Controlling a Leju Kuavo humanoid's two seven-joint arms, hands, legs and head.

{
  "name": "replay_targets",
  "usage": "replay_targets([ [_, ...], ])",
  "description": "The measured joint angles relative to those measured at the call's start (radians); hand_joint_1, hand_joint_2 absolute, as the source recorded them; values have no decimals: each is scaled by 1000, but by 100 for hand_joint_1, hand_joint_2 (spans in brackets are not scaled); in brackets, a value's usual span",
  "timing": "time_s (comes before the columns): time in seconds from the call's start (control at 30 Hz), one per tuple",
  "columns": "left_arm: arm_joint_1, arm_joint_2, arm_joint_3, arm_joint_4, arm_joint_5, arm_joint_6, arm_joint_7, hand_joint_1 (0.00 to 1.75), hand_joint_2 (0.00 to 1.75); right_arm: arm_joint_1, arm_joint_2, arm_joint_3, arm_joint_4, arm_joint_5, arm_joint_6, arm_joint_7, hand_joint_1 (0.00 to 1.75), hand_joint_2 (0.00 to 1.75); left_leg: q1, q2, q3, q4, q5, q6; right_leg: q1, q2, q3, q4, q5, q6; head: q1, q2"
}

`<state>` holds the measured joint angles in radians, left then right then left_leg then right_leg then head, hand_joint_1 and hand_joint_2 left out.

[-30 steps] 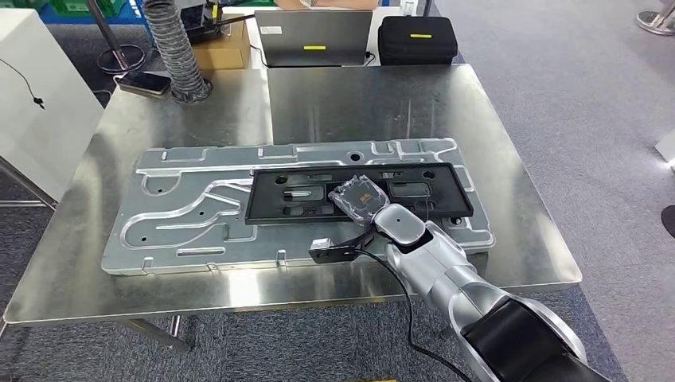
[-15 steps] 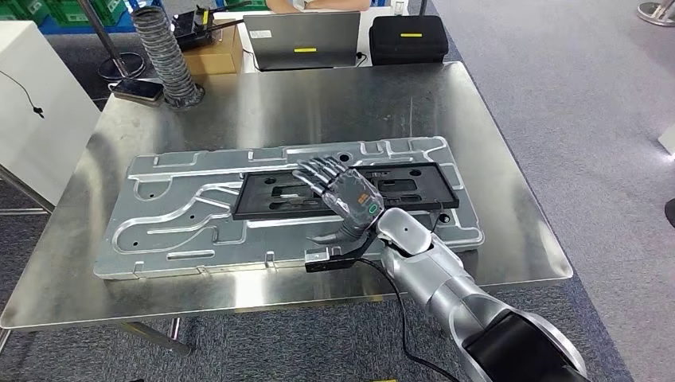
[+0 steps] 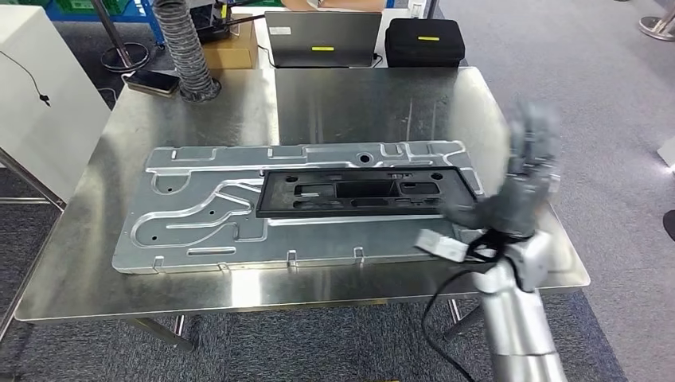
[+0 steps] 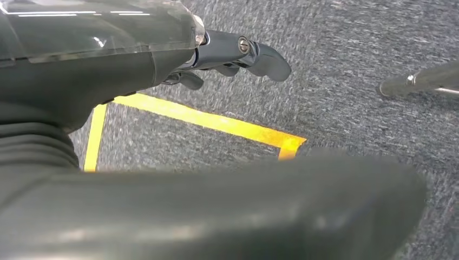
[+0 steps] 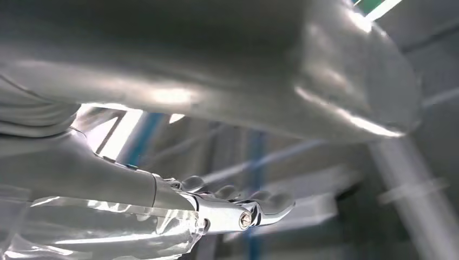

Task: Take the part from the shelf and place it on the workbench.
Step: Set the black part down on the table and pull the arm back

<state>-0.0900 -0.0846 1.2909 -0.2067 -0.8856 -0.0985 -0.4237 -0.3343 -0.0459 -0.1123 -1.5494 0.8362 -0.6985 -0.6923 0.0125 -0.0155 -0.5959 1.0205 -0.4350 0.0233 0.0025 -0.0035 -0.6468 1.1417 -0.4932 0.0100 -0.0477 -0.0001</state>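
Part: black frame, lying mid-frame on the grey plate atop the steel surface. Right hand: lower right, empty, fingers spread. Placement judged done; next, withdrawal. Left hand: open, empty.

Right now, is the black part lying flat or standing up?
Flat. The black part lies on the silver plate, with the right hand lifted away.
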Motion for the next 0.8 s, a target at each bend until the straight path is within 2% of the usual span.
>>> replay_targets([
  [0.07, 4, -5, 9, 0, 6, -7, -1, 0, 0, 69, -18, -158, -60, -67, 0, 0, 0, 0, -3, -4, 1, 1, 0, -4, 9, -8, 56, -114, 41, -15, 0, 0],
  [0.13, 9, -7, 16, 0, 10, -10, 0, 0, 0, 137, -35, -305, -80, -129, 0, 0, 0, 0, -3, -6, 2, 0, 1, -11, 14, -11, 65, -134, 49, -18, 0, 0],
  [0.2, 14, -8, 21, 0, 12, -11, 1, 0, 0, 207, -43, -433, -77, -161, 1, -1, 0, 0, -4, -1, 2, 6, -10, -20, 7, -12, 69, -147, 56, -21, 0, 0],
  [0.23, 15, -8, 22, 0, 13, -10, 1, 0, 0, 238, -44, -484, -70, -157, 1, -1, 0, 0, -6, 2, -5, 27, -32, -24, 2, -13, 70, -153, 61, -23, 0, 0],
  [0.27, 15, -8, 24, 0, 17, -8, 2, 0, 0, 267, -43, -530, -58, -140, 1, 0, 0, 0, -6, 6, -18, 68, -66, -28, -2, -15, 69, -159, 65, -25, 0, 0],
  [0.33, 16, -8, 25, 0, 29, -7, 7, 0, 0, 307, -36, -603, -23, -104, 3, 4, 0, 0, -3, 9, -59, 190, -146, -35, -3, -15, 60, -158, 71, -28, 0, 0],
  [0.37, 16, -7, 24, 0, 36, -6, 11, 0, 0, 323, -31, -634, 1, -94, 3, 5, 0, 0, -2, 9, -73, 241, -171, -38, -3, -15, 55, -156, 73, -27, 0, 0],
  [0.4, 16, -7, 24, 0, 40, -6, 14, 0, 0, 337, -24, -662, 32, -88, 4, 4, 0, 0, -1, 9, -71, 261, -178, -40, -4, -15, 49, -153, 76, -26, 0, 0],
  [0.43, 16, -7, 23, 0, 42, -6, 16, 0, 0, 348, -18, -685, 71, -83, 4, 2, 0, 0, -1, 9, -50, 242, -167, -41, -5, -14, 43, -149, 79, -23, 0, 0],
  [0.53, 14, -6, 21, 0, 40, -7, 15, 0, 0, 367, -3, -732, 215, -55, 3, -1, 0, 0, -2, 8, 74, 44, -102, -36, -7, -11, 26, -133, 87, -12, 0, 0],
  [0.57, 12, -6, 19, 0, 37, -7, 14, 0, 0, 369, 1, -743, 263, -44, 2, -2, 0, 0, -4, 7, 98, 1, -92, -31, -6, -10, 22, -130, 91, -7, 0, 0],
  [0.6, 11, -6, 17, 0, 34, -8, 14, 0, 0, 370, 3, -753, 311, -34, 2, -2, 0, 0, -7, 6, 106, -18, -89, -24, -6, -9, 20, -129, 96, -1, 0, 0],
  [0.67, 12, -7, 15, 0, 28, -10, 16, 0, 0, 371, 5, -773, 407, -16, 4, -3, 0, 0, -10, 7, 100, -19, -75, -10, -6, -6, 20, -133, 107, 12, 0, 0],
  [0.7, 12, -8, 14, 0, 23, -11, 19, 0, 0, 372, 6, -785, 456, -11, 7, -3, 0, 0, -9, 9, 96, -21, -66, -3, -8, -4, 17, -129, 102, 18, 0, 0],
  [0.73, 12, -9, 13, 0, 19, -12, 22, 0, 0, 372, 7, -796, 505, -8, 12, -2, 0, 0, -7, 11, 89, -23, -56, 4, -10, -2, 10, -111, 80, 24, 0, 0],
  [0.77, 11, -10, 11, 0, 14, -12, 26, 0, 0, 371, 7, -806, 554, -7, 17, -2, 0, 0, -5, 13, 79, -25, -45, 9, -12, -1, -4, -74, 41, 29, 0, 0],
  [0.8, 11, -11, 9, 0, 9, -12, 30, 0, 0, 369, 7, -815, 598, -5, 21, -2, 0, 0, -5, 15, 69, -25, -37, 13, -14, 0, -21, -19, -11, 34, 0, 0],
])
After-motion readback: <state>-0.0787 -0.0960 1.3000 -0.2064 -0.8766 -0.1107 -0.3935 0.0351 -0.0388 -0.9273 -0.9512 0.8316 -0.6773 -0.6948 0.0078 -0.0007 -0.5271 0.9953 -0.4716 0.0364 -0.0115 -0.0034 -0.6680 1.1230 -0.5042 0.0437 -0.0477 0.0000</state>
